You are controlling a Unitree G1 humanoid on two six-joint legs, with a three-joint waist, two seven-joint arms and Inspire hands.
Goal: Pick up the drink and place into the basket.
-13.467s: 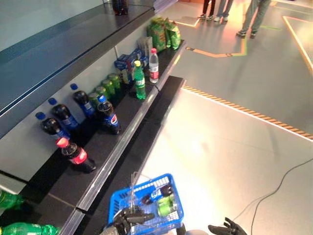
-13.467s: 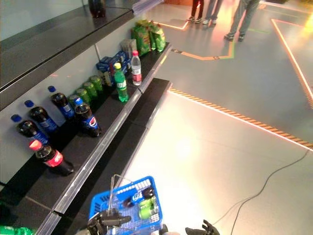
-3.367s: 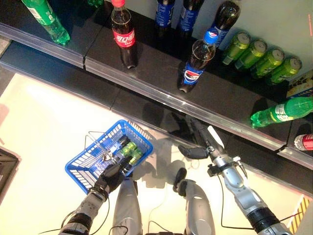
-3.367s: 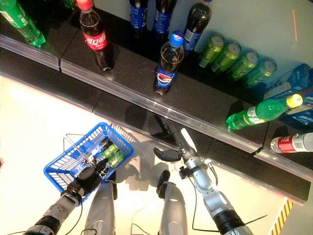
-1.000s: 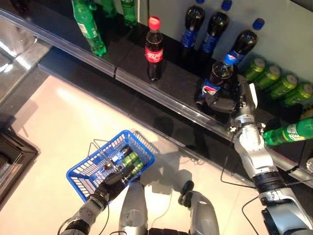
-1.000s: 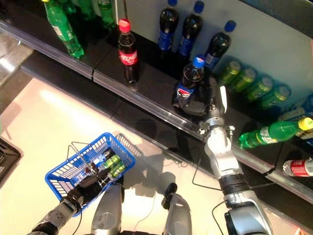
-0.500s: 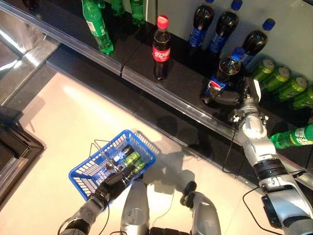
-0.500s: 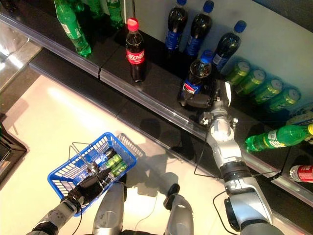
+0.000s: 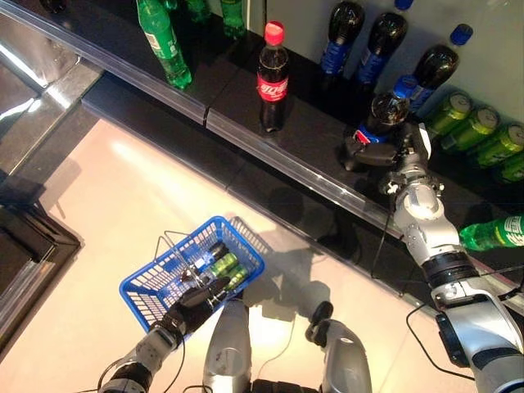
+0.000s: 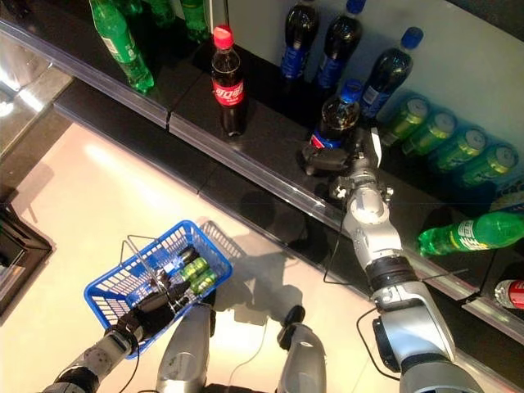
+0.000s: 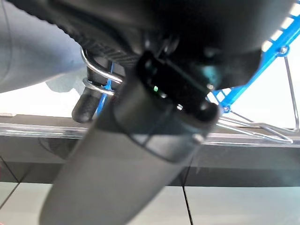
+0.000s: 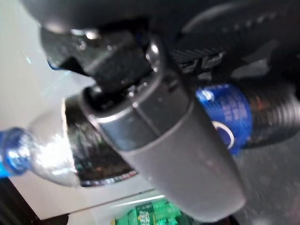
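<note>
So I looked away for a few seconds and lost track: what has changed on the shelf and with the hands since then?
The right hand has reached from above the floor up to the shelf and is open around the base of the blue-capped cola bottle, which stays upright on the shelf. The left hand keeps its grip on the blue basket, the same drinks inside. The red-capped cola bottle has not moved.

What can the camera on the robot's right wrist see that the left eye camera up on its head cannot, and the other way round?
Only the right wrist view shows, from very close, the right hand open round the cola bottle, right over its blue label.

The left eye view shows the wider scene: the left hand holding the blue basket by its handle, the red-capped bottle, a green bottle and the shelf.

Both show the right hand on the blue-capped cola bottle.
</note>
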